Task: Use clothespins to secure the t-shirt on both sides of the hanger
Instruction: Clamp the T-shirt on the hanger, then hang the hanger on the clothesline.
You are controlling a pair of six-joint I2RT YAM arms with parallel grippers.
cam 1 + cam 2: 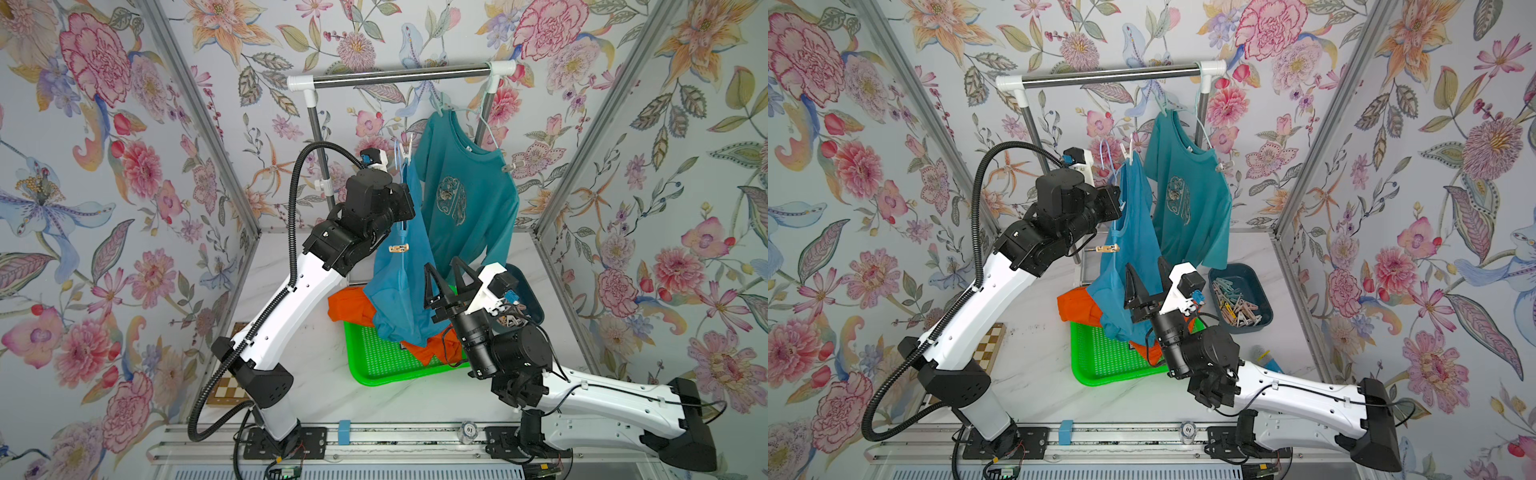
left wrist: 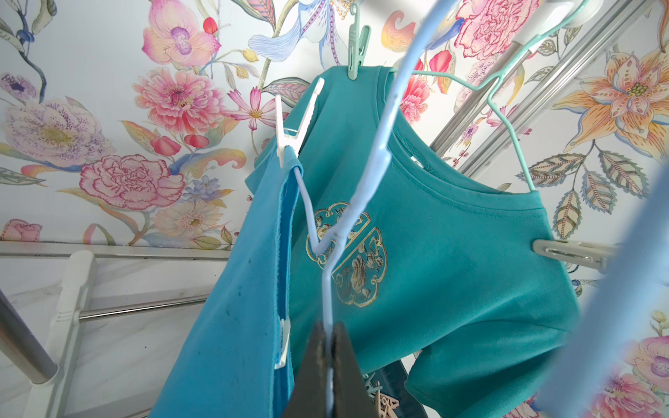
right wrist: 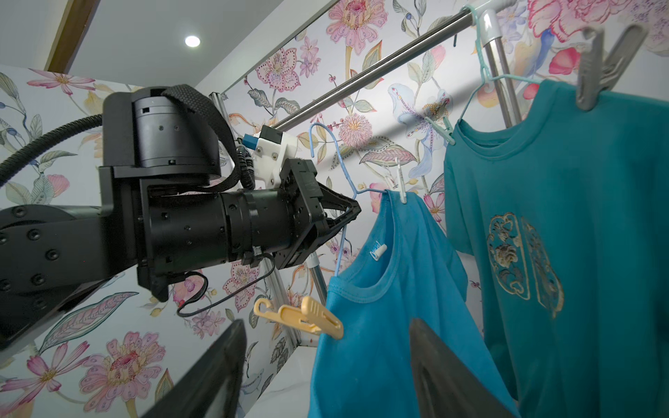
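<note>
I can read nothing for certain. The small white neck label (image 3: 378,250) in the blue fabric t-shirt (image 3: 362,362), just beyond the right gripper's (image 3: 327,322) spread jaws, is blurred; a small round clear disc (image 1: 1187,429) on the rail between the arm bases may show "10".

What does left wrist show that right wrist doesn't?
Left wrist only: a pile of loose clothespins, the rack's lower rail. Right wrist only: right gripper, open and empty; the ceiling light. Both: left gripper shut on the light blue hanger, white clothespin on the blue t-shirt, teal t-shirt already pegged.
</note>
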